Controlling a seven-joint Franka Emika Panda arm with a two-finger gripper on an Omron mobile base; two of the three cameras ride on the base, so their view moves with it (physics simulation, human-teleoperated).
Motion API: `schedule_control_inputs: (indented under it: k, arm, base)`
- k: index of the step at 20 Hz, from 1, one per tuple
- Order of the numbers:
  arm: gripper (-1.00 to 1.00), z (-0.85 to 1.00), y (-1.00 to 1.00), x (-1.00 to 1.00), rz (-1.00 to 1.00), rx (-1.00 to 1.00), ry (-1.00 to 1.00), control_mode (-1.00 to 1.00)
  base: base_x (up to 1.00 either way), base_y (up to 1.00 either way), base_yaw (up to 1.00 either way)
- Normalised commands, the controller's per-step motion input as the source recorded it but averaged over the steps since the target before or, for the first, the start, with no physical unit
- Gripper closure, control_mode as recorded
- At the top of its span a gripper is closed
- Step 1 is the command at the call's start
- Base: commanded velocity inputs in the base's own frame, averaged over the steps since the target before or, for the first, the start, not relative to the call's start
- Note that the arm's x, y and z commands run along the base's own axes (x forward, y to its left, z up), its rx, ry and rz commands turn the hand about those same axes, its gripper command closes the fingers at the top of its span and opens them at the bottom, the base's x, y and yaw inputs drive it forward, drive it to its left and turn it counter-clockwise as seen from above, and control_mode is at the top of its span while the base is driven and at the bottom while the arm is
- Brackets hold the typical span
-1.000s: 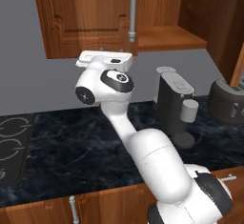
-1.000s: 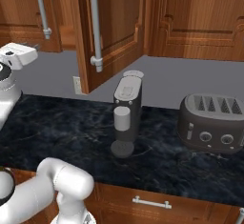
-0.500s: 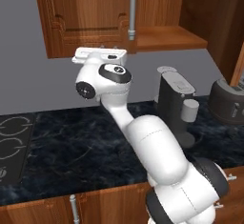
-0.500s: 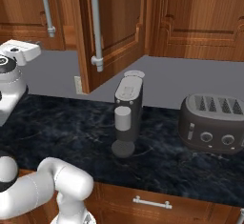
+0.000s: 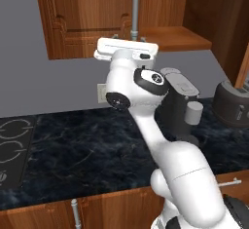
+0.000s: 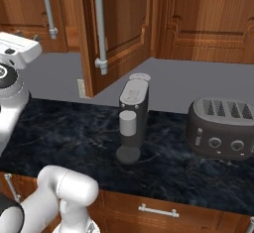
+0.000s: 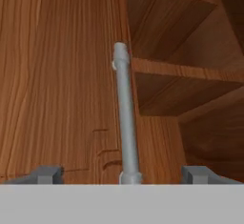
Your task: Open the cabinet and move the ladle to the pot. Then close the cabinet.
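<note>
Closest to me, along the front of the dark marbled counter [image 6: 74, 143], stand a drawer pull and the white arm's bulky lower joints. On the counter sit a grey coffee machine [image 6: 133, 113] and, to its right, a dark toaster [image 6: 223, 128]; an induction hob [image 5: 9, 150] lies at the far left in the left base view.

Higher up, the arm reaches toward the cabinet [image 5: 92, 13], its gripper [image 7: 124, 173] spread wide, one fingertip either side of the silver bar handle [image 7: 125, 118] of the left door, and not touching it as far as I can judge. The handle runs straight up between the tips in the hand view.

Beyond that, the right door [image 6: 116, 29] hangs swung out over the counter, so one half is already open. Past the left door's edge I can see the wooden shelf [image 7: 186, 70] and the dim interior, but no ladle on the parts showing, and I cannot say where it lies. The pot I cannot place either.

So my reading: opening is partly done, with the left door apparently next. Fetching the ladle, carrying it to the pot, and shutting both doors all remain.
</note>
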Motion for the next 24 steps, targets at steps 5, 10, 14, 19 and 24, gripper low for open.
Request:
schedule_control_inputs:
  k: [5,10,14,19,24]
  arm:
    - [-1.0,0.99,-0.51,-1.0,0.06,0.0,0.02,-1.0]
    - [-1.0,0.57,-0.42,-1.0,0.0,-0.07,0.18,-1.0]
    - [-1.0,0.35,-0.53,-1.0,0.0,-0.09,0.18,-1.0]
    - [-1.0,0.03,-0.77,-1.0,0.0,-0.06,0.03,-1.0]
    - [-1.0,-0.02,-0.72,-1.0,0.0,0.0,0.02,-1.0]
  base:
    - [0.0,0.0,0.0]
    - [0.0,0.0,0.0]
    - [0.0,0.0,0.0]
    - [0.0,0.0,0.0]
    - [0.0,0.0,0.0]
